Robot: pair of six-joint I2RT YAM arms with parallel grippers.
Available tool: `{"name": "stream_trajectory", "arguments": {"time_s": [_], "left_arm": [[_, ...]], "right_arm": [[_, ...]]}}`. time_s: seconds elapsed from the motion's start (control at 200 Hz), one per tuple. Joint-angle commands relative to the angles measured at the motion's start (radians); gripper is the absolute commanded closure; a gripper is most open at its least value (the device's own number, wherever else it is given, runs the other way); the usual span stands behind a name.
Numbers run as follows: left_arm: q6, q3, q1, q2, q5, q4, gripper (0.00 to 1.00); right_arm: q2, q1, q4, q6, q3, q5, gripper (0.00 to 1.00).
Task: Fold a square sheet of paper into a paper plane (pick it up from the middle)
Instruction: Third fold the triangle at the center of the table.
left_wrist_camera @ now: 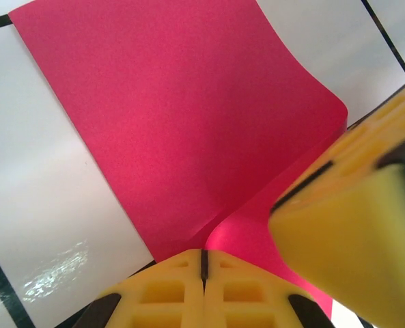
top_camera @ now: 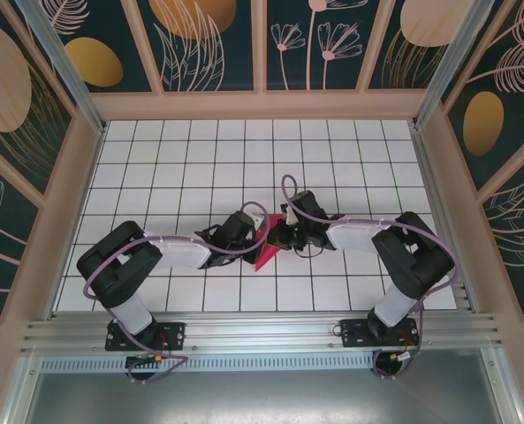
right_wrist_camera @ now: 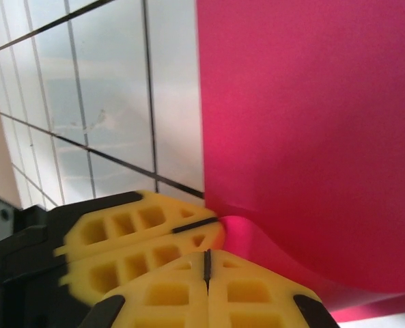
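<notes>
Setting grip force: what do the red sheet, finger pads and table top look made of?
Square sheet of paper: thin matte magenta paper; it bends softly near the pinch. Finger pads: matte yellow with moulded pockets, likely rubber or foam. Table: white gridded surface, glossy by its reflections; tile or laminate, unclear.

You've got one square sheet of paper (top_camera: 263,256), a single piece as far as the crowded overhead view shows. At that sheet: two arms, left arm (top_camera: 160,252) and right arm (top_camera: 381,237); two pincers, left pincer (left_wrist_camera: 203,263) and right pincer (right_wrist_camera: 207,263). Beneath it, one counter (top_camera: 155,159).
</notes>
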Motion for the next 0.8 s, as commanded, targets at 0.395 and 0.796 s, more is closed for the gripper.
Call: {"name": "stream_trajectory", "arguments": {"time_s": [0.395, 0.796], "left_arm": [[0.019, 0.003, 0.007, 0.054, 0.035, -0.004, 0.98], [0.020, 0.006, 0.006, 0.063, 0.028, -0.021, 0.99]], "right_arm": [[0.023, 0.017, -0.051, -0.009, -0.047, 0.055, 0.97], [-0.083, 0.004, -0.029, -0.018, -0.049, 0.081, 0.95]]}}
